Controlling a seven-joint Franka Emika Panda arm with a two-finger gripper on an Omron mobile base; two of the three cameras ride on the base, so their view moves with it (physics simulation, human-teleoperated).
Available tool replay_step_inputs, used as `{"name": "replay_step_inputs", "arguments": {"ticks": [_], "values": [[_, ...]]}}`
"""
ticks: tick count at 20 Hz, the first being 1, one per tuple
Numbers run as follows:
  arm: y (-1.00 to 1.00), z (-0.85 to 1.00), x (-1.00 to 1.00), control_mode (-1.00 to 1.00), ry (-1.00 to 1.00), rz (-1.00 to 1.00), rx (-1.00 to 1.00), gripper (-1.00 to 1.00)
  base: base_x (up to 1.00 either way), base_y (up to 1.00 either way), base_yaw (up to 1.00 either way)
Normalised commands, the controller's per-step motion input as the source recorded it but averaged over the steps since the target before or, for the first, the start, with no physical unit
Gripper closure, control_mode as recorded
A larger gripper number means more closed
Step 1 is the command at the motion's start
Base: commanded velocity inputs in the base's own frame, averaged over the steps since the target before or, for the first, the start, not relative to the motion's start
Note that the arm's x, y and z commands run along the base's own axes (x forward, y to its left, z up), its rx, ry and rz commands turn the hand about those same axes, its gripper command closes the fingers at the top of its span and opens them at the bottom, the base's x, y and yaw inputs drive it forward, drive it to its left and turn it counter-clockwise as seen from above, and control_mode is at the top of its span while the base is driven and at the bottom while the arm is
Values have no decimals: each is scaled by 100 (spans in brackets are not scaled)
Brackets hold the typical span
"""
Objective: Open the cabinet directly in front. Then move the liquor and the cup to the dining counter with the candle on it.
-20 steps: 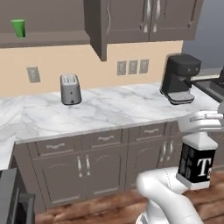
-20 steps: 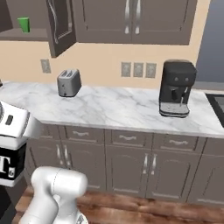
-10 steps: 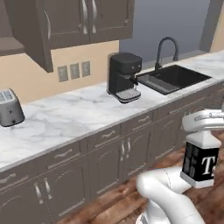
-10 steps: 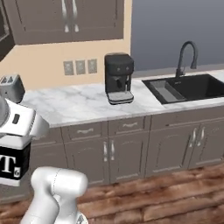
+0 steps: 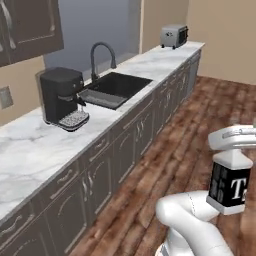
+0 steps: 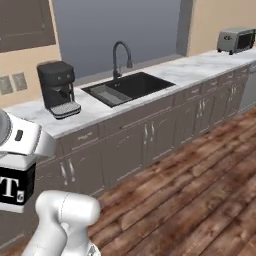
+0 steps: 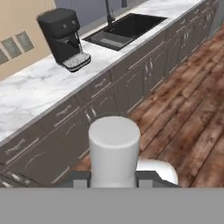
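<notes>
Carry step: gripper (image 7: 114, 181) clenched on liquor (image 5: 229, 186), sink (image 6: 127, 87) at 12 o'clock; next, find dining counter

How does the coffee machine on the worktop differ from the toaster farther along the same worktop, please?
The coffee machine is black and tall; the toaster is silver-grey, low and wide. The coffee machine stands beside the sink, on the side nearer the robot, whereas the toaster sits far beyond the sink, near the beige end wall. Both rest upright on the same white marble worktop.
</notes>
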Motion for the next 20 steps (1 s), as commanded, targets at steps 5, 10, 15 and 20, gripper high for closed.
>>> {"name": "replay_step_inputs", "arguments": {"ticks": [5, 10, 15, 20], "values": [[0, 0, 0, 100, 0, 0, 0, 100, -15, -39, -66], [0, 0, 0, 100, 0, 0, 0, 100, -19, -45, -62], [0, 0, 0, 100, 0, 0, 0, 100, -17, -45, -59], [0, 0, 0, 100, 0, 0, 0, 100, -13, -37, -55]]}}
